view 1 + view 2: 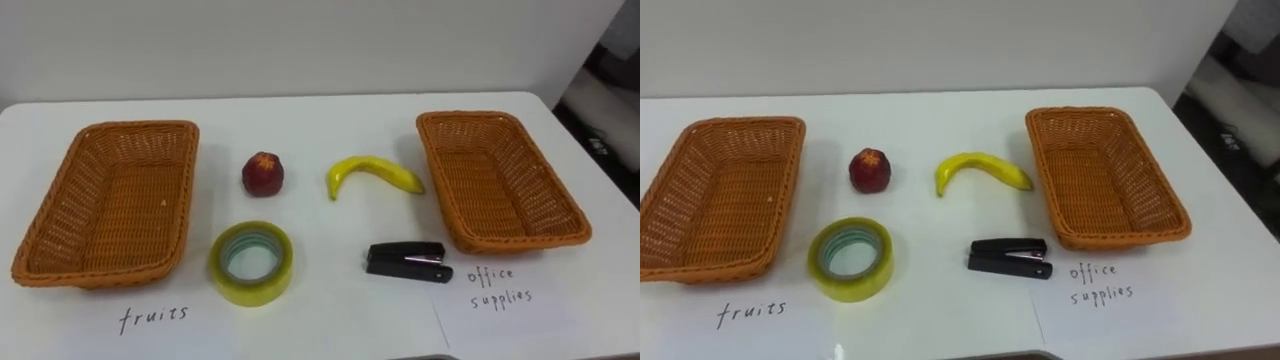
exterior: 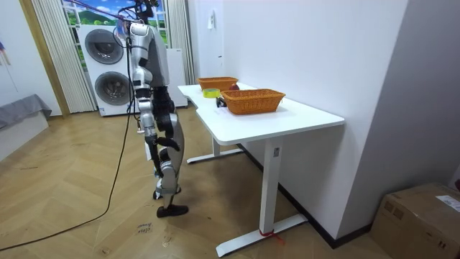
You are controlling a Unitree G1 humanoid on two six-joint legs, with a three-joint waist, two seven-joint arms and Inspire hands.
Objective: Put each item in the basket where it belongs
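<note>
Light: bright, even, diffuse.
Table (image 1: 320, 130): white, faint sheen, no hard glare.
Shadows: soft and thin, close under the baskets (image 1: 185, 190), tape (image 1: 251, 263) and stapler (image 1: 405, 262).
Wall: evenly lit.

I'm working in what looks like a home's laundry room: two stacked washing machines (image 2: 112, 70) beside long curtains (image 2: 49, 54), and a herringbone wood floor (image 2: 79, 216). A white desk (image 2: 287, 119) and a cardboard box (image 2: 420, 212) sit along a bare wall.
</note>
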